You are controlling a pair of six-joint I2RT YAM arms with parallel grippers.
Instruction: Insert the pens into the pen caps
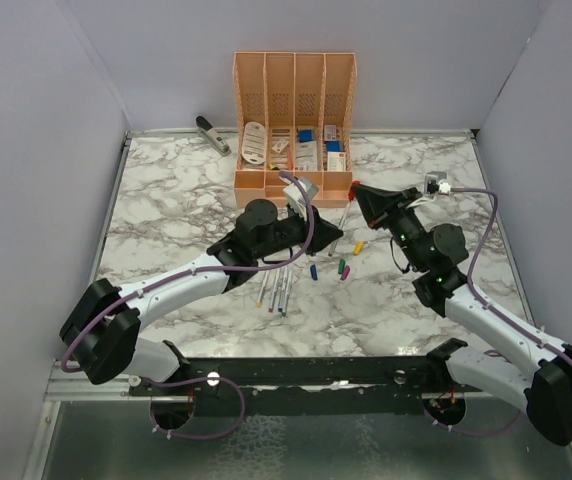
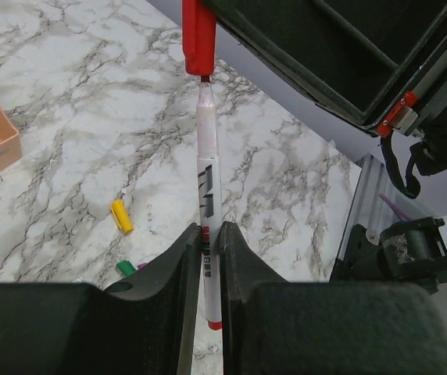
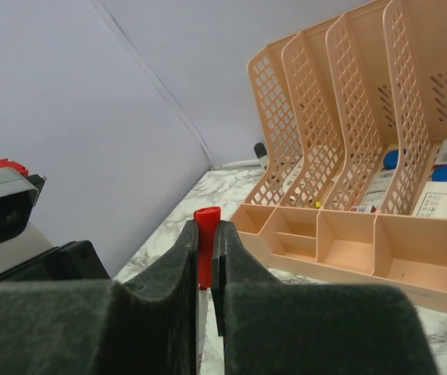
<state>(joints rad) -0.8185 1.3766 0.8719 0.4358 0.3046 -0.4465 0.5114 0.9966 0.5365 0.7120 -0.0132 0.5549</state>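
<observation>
Top external view: at far left rear, a grey metal stapler (image 1: 213,133) is seen lying on the white-and-grey marbled table (image 1: 166,220), close to the back wall. Nearer centre, the left gripper (image 1: 331,233) is clamped on a thin pale grey-white pen (image 2: 205,172) w/ a red end. In the left wrist view the pen's lower barrel is pinched btwn the black fingers (image 2: 188,262), w/ the shaft pointing away from the cam. Below that arm, a bunch of loose pale pens (image 1: 276,290) is laid on the marble. Just right of them, small plastic caps are scattered: blue cap (image 1: 313,271), green cap (image 1: 339,267), magenta cap (image 1: 346,273), yellow cap (image 1: 358,246). Behind, a peach plastic desk organiser (image 1: 293,110) w/ four slotted bays is stood against the rear wall. At right, the right gripper (image 1: 356,192) is closed on a short red plastic cap (image 3: 206,223), held above the table near the organiser's front right corner. In the left wrist view the pen's tip is met by the open mouth of the red cap; how far it is seated can't be told.
</observation>
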